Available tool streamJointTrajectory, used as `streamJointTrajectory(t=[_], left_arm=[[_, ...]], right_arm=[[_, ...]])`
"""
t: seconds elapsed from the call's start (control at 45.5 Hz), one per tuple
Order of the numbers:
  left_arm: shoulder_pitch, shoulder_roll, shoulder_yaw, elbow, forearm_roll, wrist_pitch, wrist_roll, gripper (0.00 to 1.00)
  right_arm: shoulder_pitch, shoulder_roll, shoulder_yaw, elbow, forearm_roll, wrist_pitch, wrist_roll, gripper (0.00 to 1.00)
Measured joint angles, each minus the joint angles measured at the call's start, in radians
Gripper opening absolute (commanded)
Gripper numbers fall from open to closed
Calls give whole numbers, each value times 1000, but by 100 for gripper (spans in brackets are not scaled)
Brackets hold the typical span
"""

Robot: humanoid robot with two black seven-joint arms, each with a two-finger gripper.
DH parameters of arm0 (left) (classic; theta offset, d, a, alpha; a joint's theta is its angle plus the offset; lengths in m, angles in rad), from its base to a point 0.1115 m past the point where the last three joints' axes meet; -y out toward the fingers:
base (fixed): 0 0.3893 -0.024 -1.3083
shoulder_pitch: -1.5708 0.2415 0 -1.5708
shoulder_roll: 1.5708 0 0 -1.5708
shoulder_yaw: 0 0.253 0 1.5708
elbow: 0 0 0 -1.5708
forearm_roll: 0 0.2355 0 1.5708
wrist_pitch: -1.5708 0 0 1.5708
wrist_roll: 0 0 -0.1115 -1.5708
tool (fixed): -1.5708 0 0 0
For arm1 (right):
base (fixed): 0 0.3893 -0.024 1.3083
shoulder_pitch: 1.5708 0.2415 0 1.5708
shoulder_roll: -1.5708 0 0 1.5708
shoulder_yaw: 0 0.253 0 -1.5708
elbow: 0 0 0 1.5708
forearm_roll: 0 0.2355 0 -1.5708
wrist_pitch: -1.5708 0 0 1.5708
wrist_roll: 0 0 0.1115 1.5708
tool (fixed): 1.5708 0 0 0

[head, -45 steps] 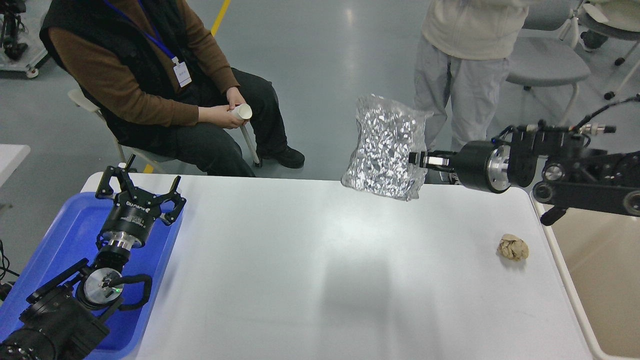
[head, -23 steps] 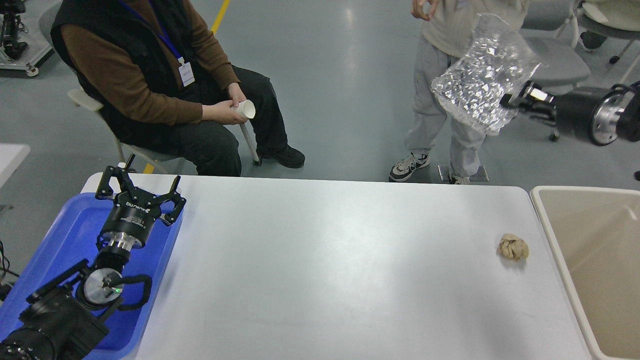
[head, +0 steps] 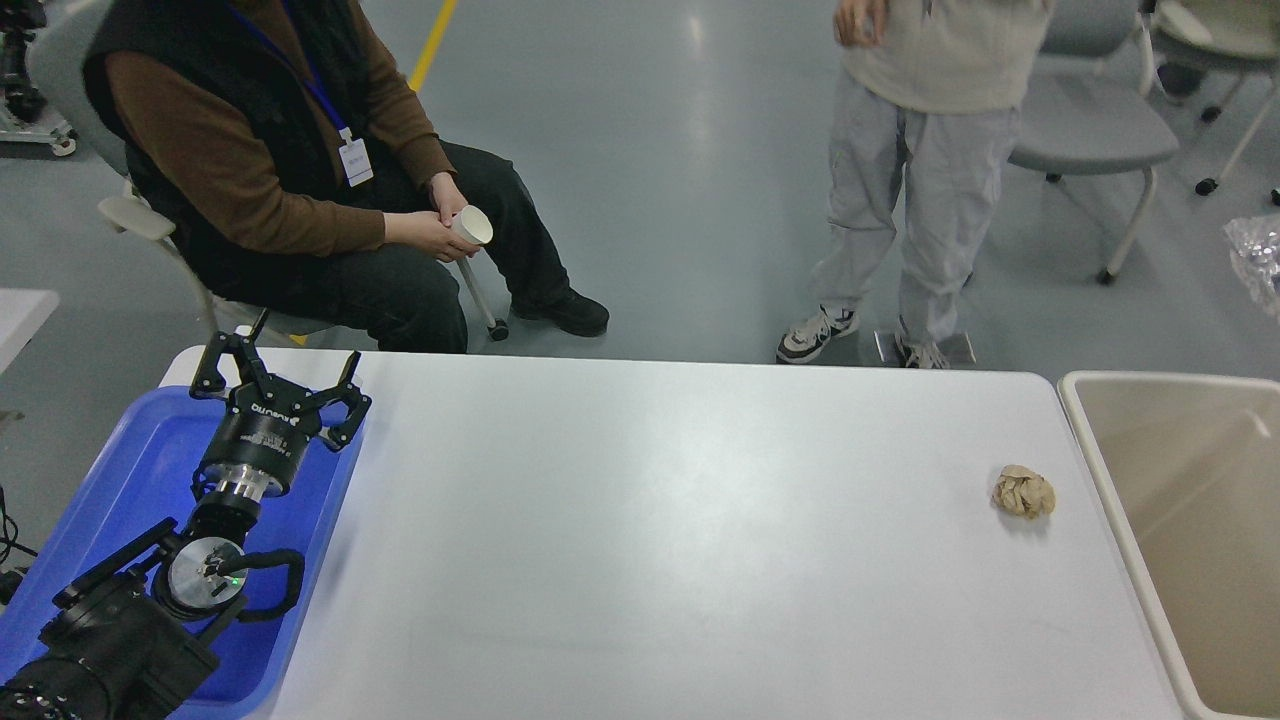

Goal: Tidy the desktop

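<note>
The white desktop [head: 650, 520] fills the middle of the head view. A crumpled brown paper ball [head: 1024, 492] lies on it near the right edge. My left gripper [head: 280, 378] is open and empty, held over the far end of the blue tray [head: 120, 470]. My right arm and gripper are out of view. Only a corner of the crinkled silver foil bag [head: 1258, 258] shows at the right edge of the frame, above and beyond the beige bin [head: 1180, 520].
The beige bin stands off the desktop's right end, the blue tray at its left end. A seated person [head: 280, 170] holding a paper cup and a standing person [head: 920, 170] are behind the desktop. A grey chair [head: 1090, 140] stands at the back right.
My right arm has swung up and right with the foil bag and left the view; only a corner of the bag shows now. My left arm has not moved.
</note>
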Motion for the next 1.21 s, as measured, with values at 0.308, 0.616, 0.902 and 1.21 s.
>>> streamJointTrajectory(t=[0.308, 0.616, 0.902, 1.21], left_arm=[[0, 0, 0, 0, 0, 0, 0, 100], [0, 0, 0, 0, 0, 0, 0, 100], [0, 0, 0, 0, 0, 0, 0, 100], [0, 0, -1, 0, 0, 0, 0, 100]], right_arm=[[-345, 319, 52, -482, 104, -9, -73, 0], [-517, 504, 186, -600, 131, -19, -107, 0], [-574, 566, 225, -629, 139, -27, -114, 0], [-584, 582, 236, -638, 141, -31, -116, 47]])
